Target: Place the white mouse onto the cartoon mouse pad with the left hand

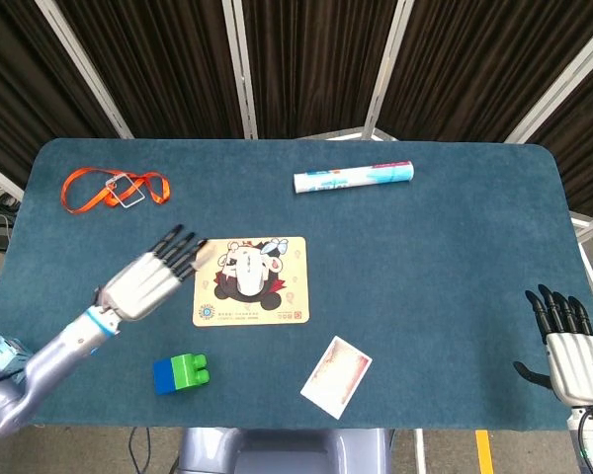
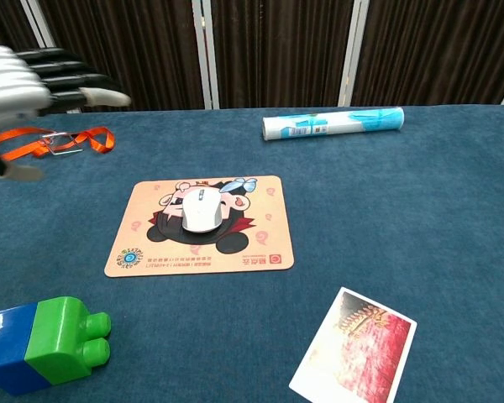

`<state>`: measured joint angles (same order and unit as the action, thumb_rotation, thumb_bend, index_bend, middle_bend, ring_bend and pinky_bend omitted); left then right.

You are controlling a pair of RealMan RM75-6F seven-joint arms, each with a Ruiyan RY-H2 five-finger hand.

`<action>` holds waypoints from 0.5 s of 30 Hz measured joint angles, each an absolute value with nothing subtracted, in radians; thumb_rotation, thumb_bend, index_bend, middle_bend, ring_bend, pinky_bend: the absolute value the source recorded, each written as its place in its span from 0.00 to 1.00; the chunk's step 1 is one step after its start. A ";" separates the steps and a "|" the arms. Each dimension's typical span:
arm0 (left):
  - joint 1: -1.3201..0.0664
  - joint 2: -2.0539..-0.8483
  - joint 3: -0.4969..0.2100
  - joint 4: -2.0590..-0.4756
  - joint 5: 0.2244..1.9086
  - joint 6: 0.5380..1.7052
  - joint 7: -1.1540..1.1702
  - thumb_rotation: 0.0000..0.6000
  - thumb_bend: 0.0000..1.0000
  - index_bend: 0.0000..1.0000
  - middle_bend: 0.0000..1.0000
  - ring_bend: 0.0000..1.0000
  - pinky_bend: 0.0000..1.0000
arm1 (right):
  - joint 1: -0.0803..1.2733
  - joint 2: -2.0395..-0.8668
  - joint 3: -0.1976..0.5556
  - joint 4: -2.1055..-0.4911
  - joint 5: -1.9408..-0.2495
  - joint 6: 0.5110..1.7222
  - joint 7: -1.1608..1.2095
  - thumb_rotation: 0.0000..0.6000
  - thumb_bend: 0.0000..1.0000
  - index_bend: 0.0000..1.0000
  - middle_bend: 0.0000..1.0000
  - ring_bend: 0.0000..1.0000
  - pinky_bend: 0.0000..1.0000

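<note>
Left of the cartoon mouse pad (image 1: pixel 250 280), the left hand (image 1: pixel 146 281) hung above the counter (image 1: pixel 445 257) with its fingers (image 1: pixel 181 247) stretched out and apart, holding nothing and touching nothing. On the pad's printed middle lay the white mouse (image 2: pixel 202 209), free of any grip. At the counter's right edge the right hand (image 1: pixel 571 354) showed fingers spread and empty. Near the front edge sat a blue-and-green block (image 2: pixel 42 342) and a red-and-white card (image 2: pixel 354 346).
</note>
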<state>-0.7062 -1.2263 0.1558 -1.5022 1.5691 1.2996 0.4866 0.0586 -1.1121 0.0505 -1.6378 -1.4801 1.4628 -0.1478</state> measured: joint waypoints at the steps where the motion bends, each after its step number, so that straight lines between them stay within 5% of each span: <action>1: -0.675 -1.220 0.158 -1.521 1.552 1.323 0.490 1.00 0.20 0.00 0.00 0.00 0.00 | 0.060 -1.112 0.050 -1.636 -1.482 1.462 -0.148 1.00 0.09 0.00 0.00 0.00 0.00; 9: -0.413 -1.235 0.164 -1.559 1.494 1.591 0.474 1.00 0.20 0.00 0.00 0.00 0.00 | 0.075 -1.116 0.049 -1.628 -1.497 1.448 -0.151 1.00 0.09 0.00 0.00 0.00 0.00; 15: -0.319 -1.253 0.145 -1.529 1.483 1.665 0.398 1.00 0.20 0.00 0.00 0.00 0.00 | 0.087 -1.118 0.050 -1.624 -1.502 1.435 -0.157 1.00 0.09 0.00 0.00 0.00 0.00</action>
<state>-0.3186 -1.2529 0.1451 -1.5286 1.4828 1.6649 0.3980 0.0875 -1.1184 0.0503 -1.6243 -1.5018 1.4348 -0.1565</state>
